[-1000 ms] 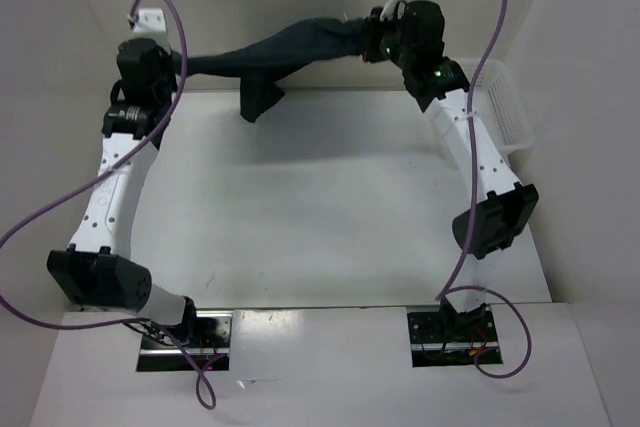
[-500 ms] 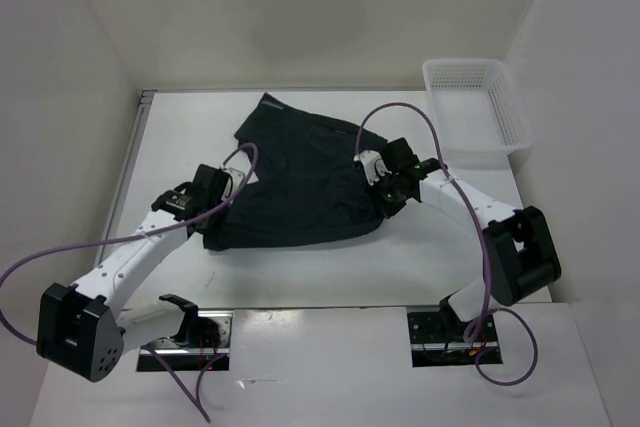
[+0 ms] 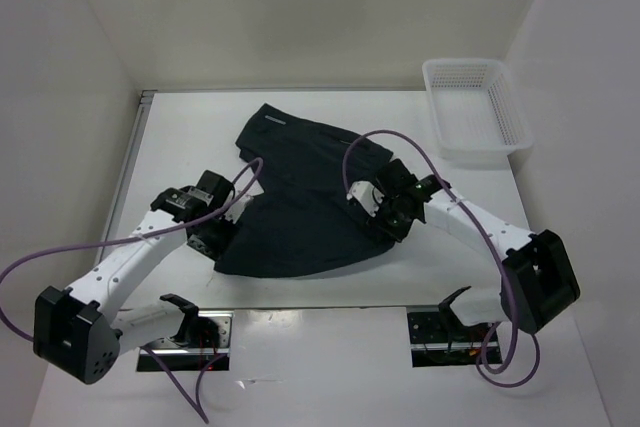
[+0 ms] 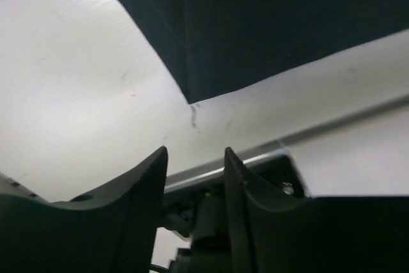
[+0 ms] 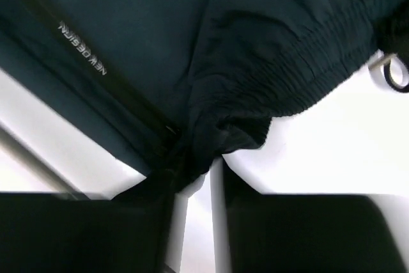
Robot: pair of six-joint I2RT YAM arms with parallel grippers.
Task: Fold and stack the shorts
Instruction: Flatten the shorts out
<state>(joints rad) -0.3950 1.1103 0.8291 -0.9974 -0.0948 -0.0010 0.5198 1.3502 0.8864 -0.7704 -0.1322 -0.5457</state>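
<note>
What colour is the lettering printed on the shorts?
White lettering on the black shorts, clearest in the right wrist view.

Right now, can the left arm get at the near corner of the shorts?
Probably yes. The left gripper sits just short of the shorts, its jaws open toward that corner, and only bare table lies between them.

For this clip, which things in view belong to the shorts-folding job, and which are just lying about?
Job: black thin-fabric shorts; left end effector, open near a corner of them; right end effector, letting go of the gathered waistband.
Lying about: white mesh plastic basket, far right, apart from the shorts; purple cables.
</note>
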